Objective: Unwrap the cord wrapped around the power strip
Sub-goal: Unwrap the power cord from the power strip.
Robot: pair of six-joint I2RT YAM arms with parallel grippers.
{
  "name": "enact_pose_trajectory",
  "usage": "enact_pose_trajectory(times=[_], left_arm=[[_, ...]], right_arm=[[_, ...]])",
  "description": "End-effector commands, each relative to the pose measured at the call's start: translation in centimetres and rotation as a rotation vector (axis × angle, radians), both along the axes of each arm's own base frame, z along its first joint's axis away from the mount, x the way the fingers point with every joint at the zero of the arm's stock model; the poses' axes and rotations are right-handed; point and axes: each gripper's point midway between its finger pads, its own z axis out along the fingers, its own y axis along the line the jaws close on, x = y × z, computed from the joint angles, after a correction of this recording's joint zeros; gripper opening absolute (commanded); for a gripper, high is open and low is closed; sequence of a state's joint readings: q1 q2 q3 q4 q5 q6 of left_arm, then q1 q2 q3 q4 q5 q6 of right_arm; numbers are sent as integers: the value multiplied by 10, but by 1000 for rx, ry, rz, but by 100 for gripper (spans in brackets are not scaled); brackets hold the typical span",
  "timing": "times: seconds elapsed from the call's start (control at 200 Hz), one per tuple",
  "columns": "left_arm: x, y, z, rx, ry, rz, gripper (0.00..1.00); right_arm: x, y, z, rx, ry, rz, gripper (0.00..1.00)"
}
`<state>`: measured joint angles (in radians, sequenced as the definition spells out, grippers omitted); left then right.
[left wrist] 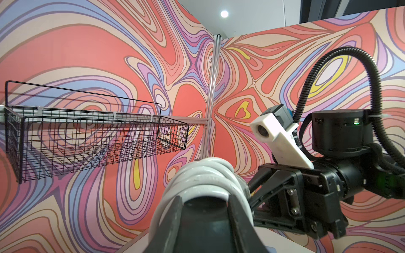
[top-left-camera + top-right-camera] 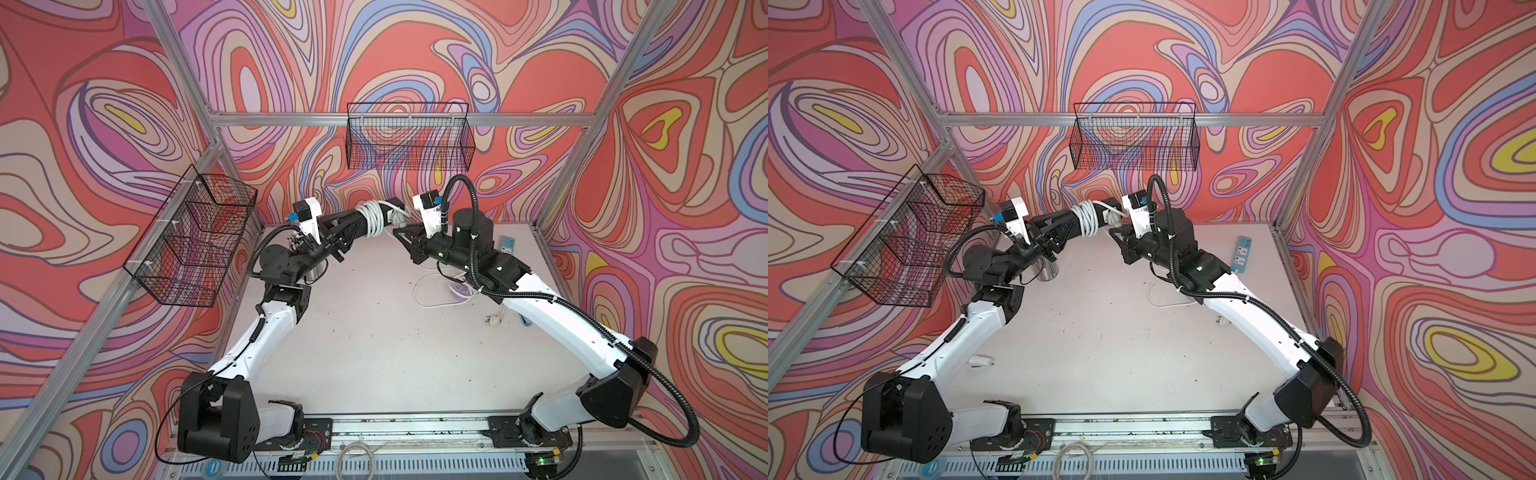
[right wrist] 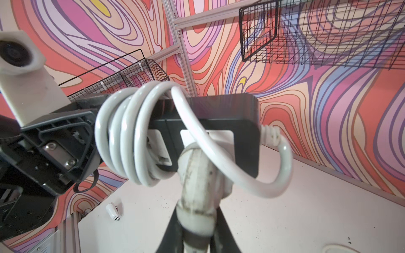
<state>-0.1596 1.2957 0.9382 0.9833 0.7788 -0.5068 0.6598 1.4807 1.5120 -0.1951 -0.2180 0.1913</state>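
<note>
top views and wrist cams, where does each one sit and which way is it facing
Top views: high over the table front, looking down; left arm and right arm whole, left gripper and right gripper raised together.
Left wrist: on the left arm, facing up past its fingers at the wire basket and right gripper.
Right wrist: on the right arm, facing past its fingers at the plug, power strip and left gripper.
Shared: both wrist views show the cord coiled round the strip.

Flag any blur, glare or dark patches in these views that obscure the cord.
Right wrist view: plug near the lens is soft, cord coils sharper. Left wrist view: power strip dark and blurred, ceiling light glares. Both top views: evenly lit, sharp across the table.
</note>
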Motion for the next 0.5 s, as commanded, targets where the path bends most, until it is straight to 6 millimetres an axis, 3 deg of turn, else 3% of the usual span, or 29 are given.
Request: enact_pose_trajectory(times=[0.0,0.145,0.265,0.491], left_arm=[[2,17,14,-29,-65,71,0],[2,19,16,-35,-68,75,0],[3,20,16,-38,-67,76,0],[5,20,15,-46,-60,78,0]], right_arm=[[1,-33,38,62,-80,-52,0],[4,-32,35,60,-75,-48,0],[2,-21,34,93,-56,0,0],[-25,52,19,98,-48,132,0]])
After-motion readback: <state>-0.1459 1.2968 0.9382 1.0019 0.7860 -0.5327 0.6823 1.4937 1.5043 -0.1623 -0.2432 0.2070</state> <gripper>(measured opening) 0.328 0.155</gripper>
